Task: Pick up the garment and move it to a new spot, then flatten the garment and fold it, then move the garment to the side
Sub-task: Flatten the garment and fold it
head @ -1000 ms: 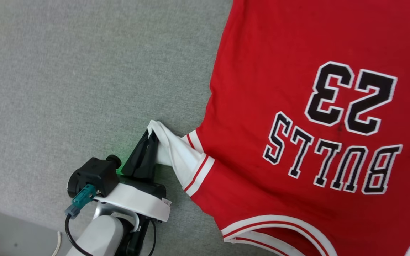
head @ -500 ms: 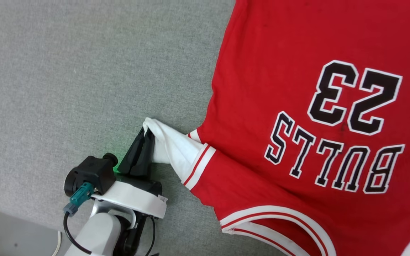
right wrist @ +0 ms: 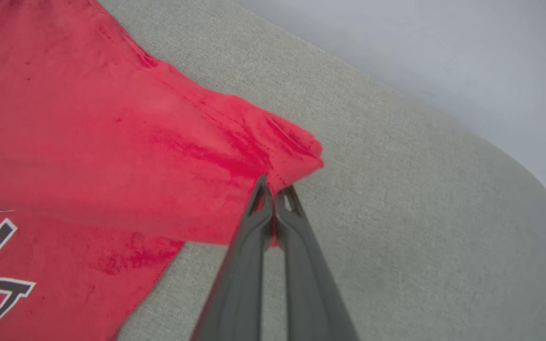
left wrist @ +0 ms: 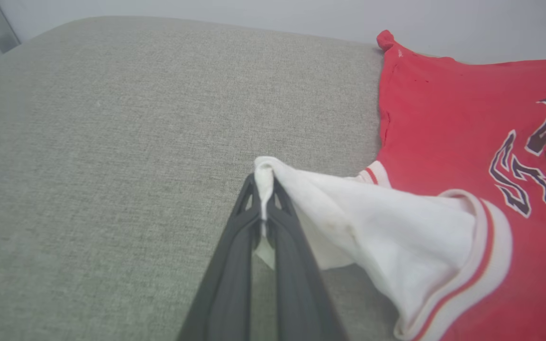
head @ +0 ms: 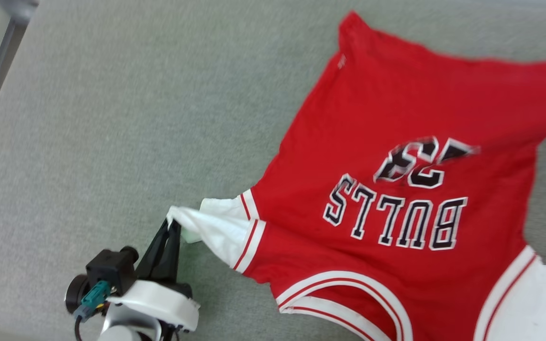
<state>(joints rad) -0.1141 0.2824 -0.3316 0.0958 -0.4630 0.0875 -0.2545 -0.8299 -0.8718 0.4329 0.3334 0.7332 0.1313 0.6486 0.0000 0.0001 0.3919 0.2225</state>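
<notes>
Left pincer (left wrist: pixel 263 184) pinches the garment's (left wrist: pixel 443 118) sleeve (left wrist: pixel 372 208) tip, right pincer (right wrist: pixel 274 192) a red corner (right wrist: pixel 296 151); cloth looks limp, light.

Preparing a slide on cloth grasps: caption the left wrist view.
Left gripper shut on the tip of the white sleeve of the red garment, spread on a grey fabric surface.
</notes>
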